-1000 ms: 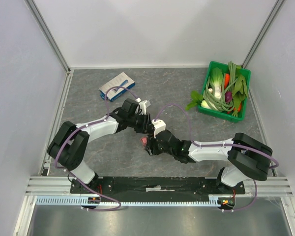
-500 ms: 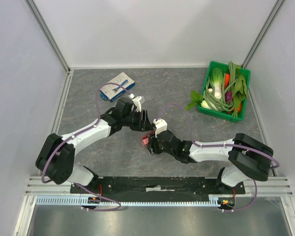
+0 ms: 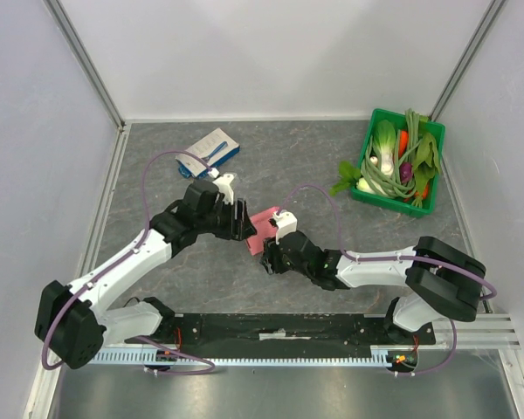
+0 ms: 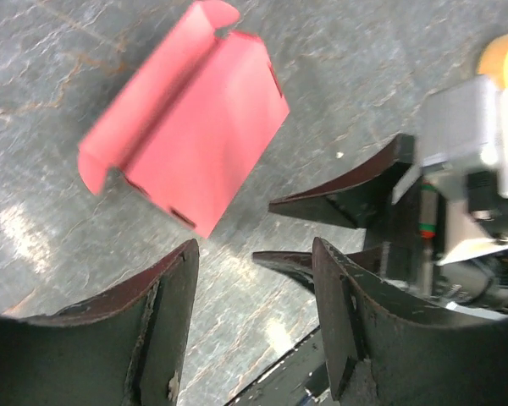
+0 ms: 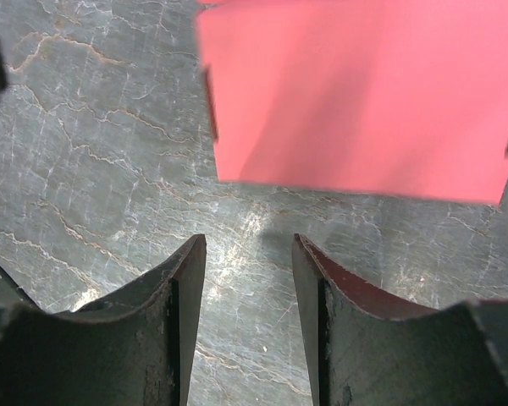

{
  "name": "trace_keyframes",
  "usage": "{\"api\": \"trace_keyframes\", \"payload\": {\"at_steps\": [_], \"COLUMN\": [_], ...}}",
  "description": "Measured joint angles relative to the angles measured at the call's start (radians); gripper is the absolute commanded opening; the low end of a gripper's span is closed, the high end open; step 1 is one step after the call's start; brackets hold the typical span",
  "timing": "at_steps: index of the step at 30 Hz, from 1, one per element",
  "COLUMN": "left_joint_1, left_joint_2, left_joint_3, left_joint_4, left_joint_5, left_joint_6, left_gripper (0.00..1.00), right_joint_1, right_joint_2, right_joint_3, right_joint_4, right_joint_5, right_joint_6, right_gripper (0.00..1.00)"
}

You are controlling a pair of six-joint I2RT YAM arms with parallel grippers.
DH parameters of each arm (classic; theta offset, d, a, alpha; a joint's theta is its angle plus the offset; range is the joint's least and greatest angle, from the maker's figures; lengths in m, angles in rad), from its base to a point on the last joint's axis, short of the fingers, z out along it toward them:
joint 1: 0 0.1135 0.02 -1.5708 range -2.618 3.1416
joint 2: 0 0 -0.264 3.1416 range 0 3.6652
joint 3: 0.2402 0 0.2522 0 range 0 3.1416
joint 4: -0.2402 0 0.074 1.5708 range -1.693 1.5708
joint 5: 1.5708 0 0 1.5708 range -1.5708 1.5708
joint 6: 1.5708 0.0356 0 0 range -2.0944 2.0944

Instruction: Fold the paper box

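The pink-red paper box [image 3: 262, 230] lies flat on the grey table between my two grippers, part-folded with one flap creased up. In the left wrist view it [image 4: 186, 127] lies just ahead of my open, empty left gripper [image 4: 256, 254]. In the right wrist view it [image 5: 364, 93] lies just beyond the tips of my open, empty right gripper [image 5: 248, 245]. From above, the left gripper [image 3: 244, 229] is at the paper's left edge and the right gripper [image 3: 266, 255] at its near edge. Neither touches it.
A white-and-blue box [image 3: 208, 150] lies at the back left. A green basket [image 3: 391, 202] of vegetables stands at the back right. White walls close in the table on three sides. The right gripper's dark fingers [image 4: 347, 199] show in the left wrist view.
My left arm has drawn back to the left and up, off the paper. The paper, mostly hidden under the grippers before, now lies uncovered and free. The right arm has barely moved.
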Motion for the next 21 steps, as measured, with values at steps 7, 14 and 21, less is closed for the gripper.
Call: {"api": "trace_keyframes", "payload": {"at_steps": [7,14,21], "left_joint_1": [0.013,0.229,0.365], "left_joint_2": [0.014,0.149,0.260], "left_joint_3": [-0.015,-0.007,-0.064], "left_joint_4": [-0.051,-0.029,0.106], "left_joint_5": [-0.137,-0.051,0.116], "left_joint_6": [-0.016,-0.109,-0.225], "left_gripper": [0.67,0.59,0.52], "right_joint_1": [-0.001,-0.136,-0.330], "right_joint_2": [-0.024,-0.180,-0.032], "right_joint_3": [0.000,0.015,0.218], "right_joint_4": [-0.025,-0.149,-0.270], "right_joint_5": [0.000,-0.102,-0.299], "right_joint_6": [-0.005,-0.081,-0.168], "right_gripper": [0.68,0.78,0.49]}}
